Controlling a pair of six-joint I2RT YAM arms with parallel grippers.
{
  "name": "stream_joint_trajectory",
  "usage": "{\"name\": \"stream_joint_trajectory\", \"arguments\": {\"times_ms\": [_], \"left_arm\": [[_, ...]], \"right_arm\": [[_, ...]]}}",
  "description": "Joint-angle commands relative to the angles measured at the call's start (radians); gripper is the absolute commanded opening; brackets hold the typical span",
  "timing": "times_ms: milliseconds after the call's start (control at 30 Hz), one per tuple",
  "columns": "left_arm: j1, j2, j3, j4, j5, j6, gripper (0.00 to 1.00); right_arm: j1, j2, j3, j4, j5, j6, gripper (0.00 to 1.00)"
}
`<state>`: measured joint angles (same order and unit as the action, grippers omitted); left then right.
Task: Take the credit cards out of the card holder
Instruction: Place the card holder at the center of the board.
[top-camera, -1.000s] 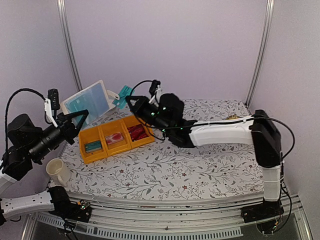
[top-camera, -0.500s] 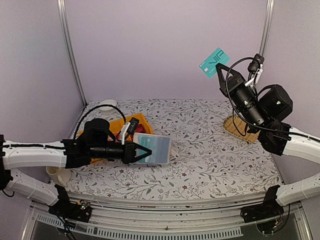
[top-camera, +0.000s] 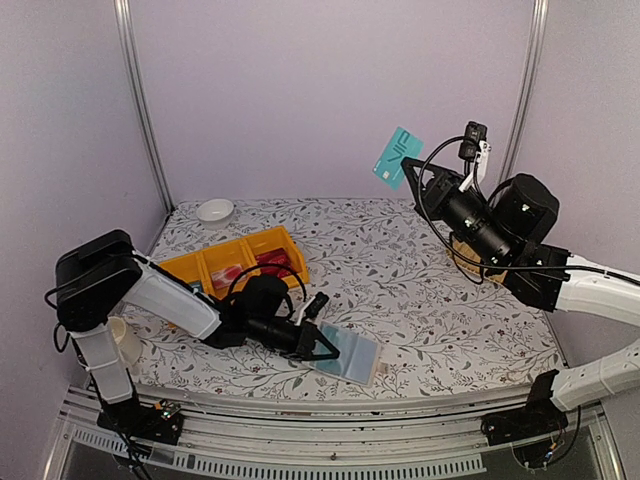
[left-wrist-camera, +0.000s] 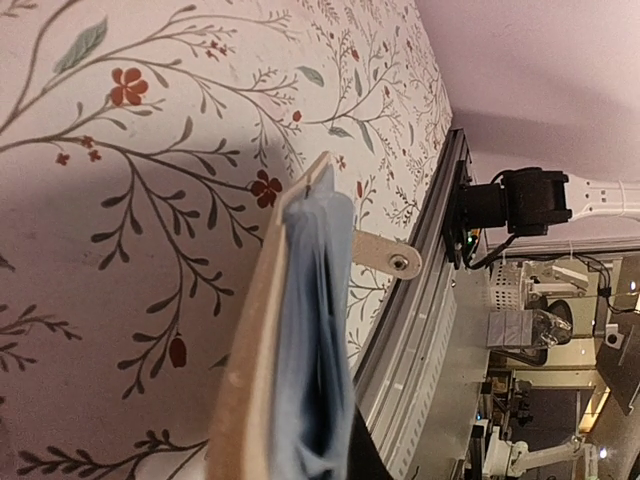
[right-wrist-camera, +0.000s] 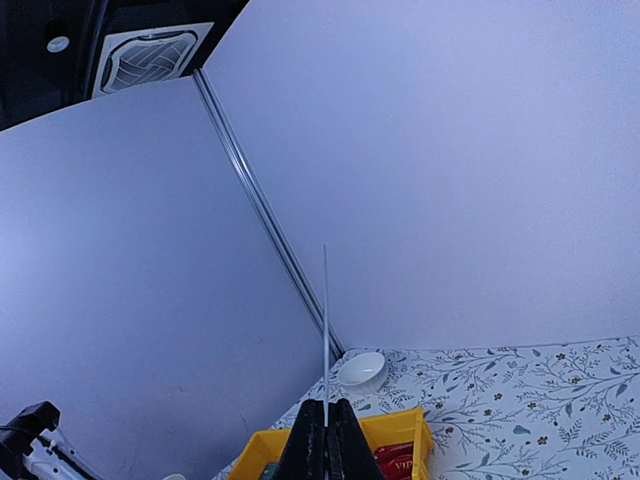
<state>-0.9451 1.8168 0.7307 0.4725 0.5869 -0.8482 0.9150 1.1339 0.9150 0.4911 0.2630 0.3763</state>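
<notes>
Hard-to-read parts first.
- Right wrist view: the teal credit card (right-wrist-camera: 325, 330) is showing edge-on only, as a thin pale line rising from the right fingers (right-wrist-camera: 312, 447) at bottom centre. Its face is turning away from this camera.
- Left wrist view: the card holder (left-wrist-camera: 300, 340) is also showing edge-on and running off the bottom edge. Only one dark finger is peeking out at lower centre, and the sleeves' contents are hiding between the leaves.
- Top view: a woven basket (top-camera: 462, 247) at right is sitting mostly behind the right arm. A pale cup (top-camera: 118, 340) at lower left is partly covered by the left arm.

In the top view, upper right of centre, the right fingers are pinching the teal card by its lower edge and holding it high against the back wall. The dark print on it reads "VIP".

At lower centre, the left fingers (top-camera: 318, 343) are gripping the card holder at its left edge. It is lying low on the floral worktop (top-camera: 430, 300) near the front edge, and I cannot tell whether it is lying flat. Its whitish cover is flanking pale blue-grey leaves.

Left of centre, red cards (top-camera: 272, 262) are lying in a yellow bin (top-camera: 190, 268).
</notes>
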Motion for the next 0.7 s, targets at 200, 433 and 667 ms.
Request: {"name": "stream_joint_trajectory", "arguments": {"times_ms": [200,433,667], "left_arm": [[0.048,-0.083,-0.012,0.038,-0.003,-0.022,0.98],[0.03,-0.365,0.007,-0.19,-0.265,0.229,0.98],[0.026,-0.402,0.021,-0.271,-0.345,0.289,0.98]], "right_arm": [[-0.003,0.076,0.068,-0.012,-0.157,-0.013,0.01],[-0.009,0.108,0.111,-0.027,-0.336,-0.071,0.01],[-0.011,0.119,0.133,-0.066,-0.395,-0.078,0.01]]}}
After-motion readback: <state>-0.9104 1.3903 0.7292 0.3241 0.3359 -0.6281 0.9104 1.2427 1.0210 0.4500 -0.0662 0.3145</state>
